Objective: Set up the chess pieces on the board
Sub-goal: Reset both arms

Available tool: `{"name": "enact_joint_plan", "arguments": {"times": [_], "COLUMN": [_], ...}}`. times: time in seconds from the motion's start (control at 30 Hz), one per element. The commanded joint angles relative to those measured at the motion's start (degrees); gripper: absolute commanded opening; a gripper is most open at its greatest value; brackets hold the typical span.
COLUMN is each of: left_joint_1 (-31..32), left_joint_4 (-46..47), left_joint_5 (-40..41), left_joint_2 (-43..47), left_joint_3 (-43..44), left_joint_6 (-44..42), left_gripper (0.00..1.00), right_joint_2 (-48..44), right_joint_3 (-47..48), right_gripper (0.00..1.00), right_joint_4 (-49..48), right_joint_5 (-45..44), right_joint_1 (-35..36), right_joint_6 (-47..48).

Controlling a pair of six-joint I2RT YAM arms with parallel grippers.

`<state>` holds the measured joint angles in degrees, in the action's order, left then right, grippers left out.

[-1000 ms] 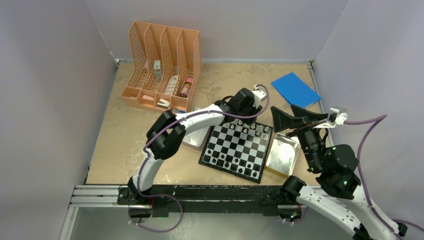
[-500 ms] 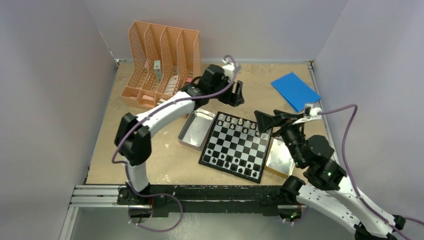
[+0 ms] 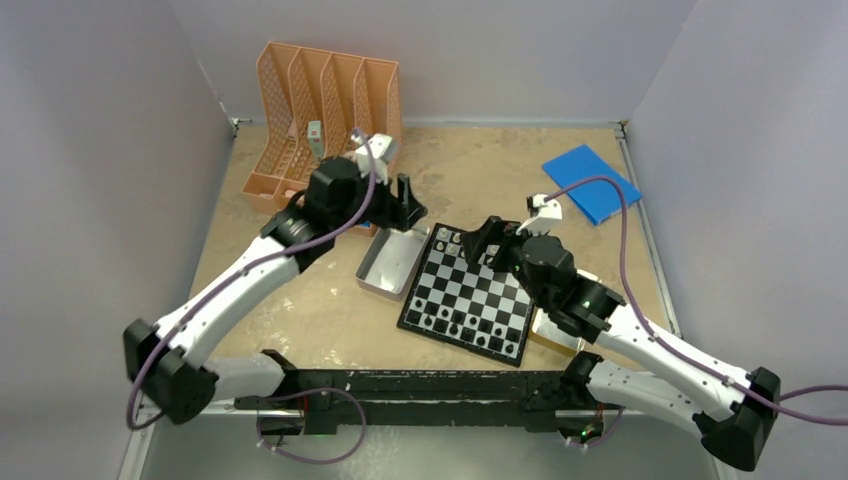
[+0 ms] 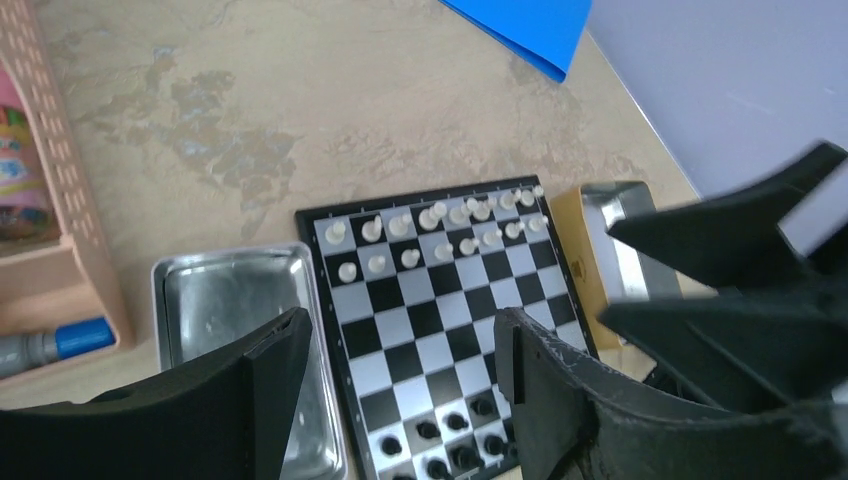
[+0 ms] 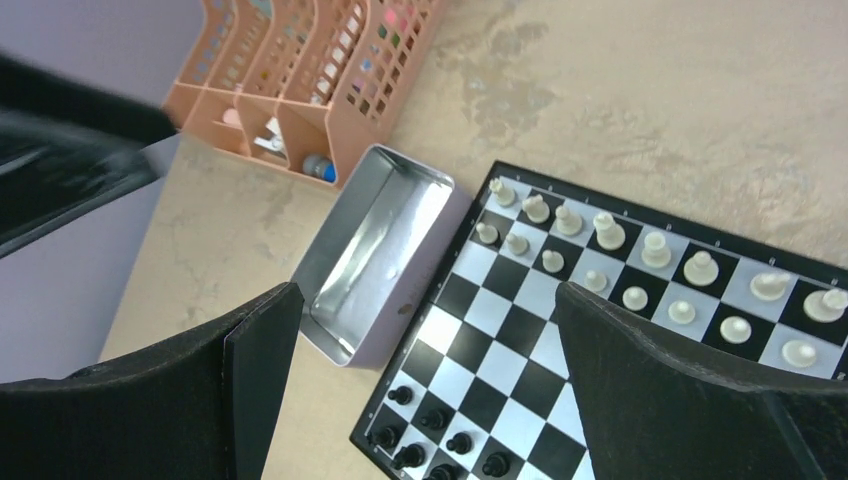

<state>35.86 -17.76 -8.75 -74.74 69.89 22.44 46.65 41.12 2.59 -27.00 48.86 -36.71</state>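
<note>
Top external view has the board lying on the desk near its near edge and a little right of the middle, turned slightly against the desk's edges. White chessmen fill the two rows along the board's far side. Black chessmen stand in the rows along its near side, spread from the near-left to the near-right corner; their exact count is too small to tell. An open metal tin lies just beside the board's left edge, and a second tin sits against its right edge, partly hidden under the right arm. The left tool hovers above the far end of the left tin. In the left wrist view its fingers stand apart and grip nothing. The right tool hangs over the far-right corner of the board, above the white rows. Its fingers are spread wide and empty in the right wrist view. An orange file rack stands at the far-left corner of the desk, and a blue sheet lies near the far-right corner.
</note>
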Motion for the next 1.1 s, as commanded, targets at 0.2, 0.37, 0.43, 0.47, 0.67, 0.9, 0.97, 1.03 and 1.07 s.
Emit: {"name": "enact_joint_plan", "arguments": {"times": [0.2, 0.37, 0.43, 0.47, 0.67, 0.9, 0.97, 1.03, 1.07], "left_joint_1": [0.1, 0.1, 0.1, 0.1, 0.1, 0.1, 0.2, 0.1, 0.2], "left_joint_4": [4.2, 7.0, 7.4, 7.5, 8.6, 11.0, 11.5, 11.8, 11.7], "left_joint_5": [-4.7, -4.1, -4.6, -4.7, -6.7, -6.0, -5.3, -5.2, -5.2], "left_joint_2": [23.0, 28.3, 28.5, 28.3, 25.7, 27.1, 27.8, 28.2, 28.4], "left_joint_3": [-20.9, -26.9, -27.8, -27.9, -27.7, -28.7, -29.1, -29.4, -29.2], "left_joint_6": [1.5, 4.8, 5.7, 6.1, 6.5, 7.4, 7.4, 7.2, 7.0], "left_gripper": [0.67, 0.67, 0.67, 0.67, 0.67, 0.68, 0.68, 0.68, 0.68], "right_joint_2": [-0.6, -3.8, -4.8, -5.1, -6.8, -7.1, -7.0, -7.0, -7.0], "right_joint_3": [-1.9, -4.0, -4.4, -4.4, -4.1, -4.3, -4.2, -4.2, -4.3], "right_gripper": [0.99, 0.99, 0.99, 0.99, 0.99, 0.99, 0.99, 0.99, 0.99], "right_joint_4": [-6.1, -5.8, -5.5, -5.3, -4.7, -4.3, -4.0, -3.9, -3.9], "right_joint_5": [0.8, -1.9, -2.6, -2.5, -2.4, -2.7, -2.8, -3.0, -3.1], "right_joint_1": [0.3, 0.3, 0.3, 0.2, 0.3, 0.3, 0.3, 0.3, 0.2], "right_joint_6": [-5.2, -5.8, -5.6, -5.4, -5.2, -4.7, -4.5, -4.4, -4.4]}}
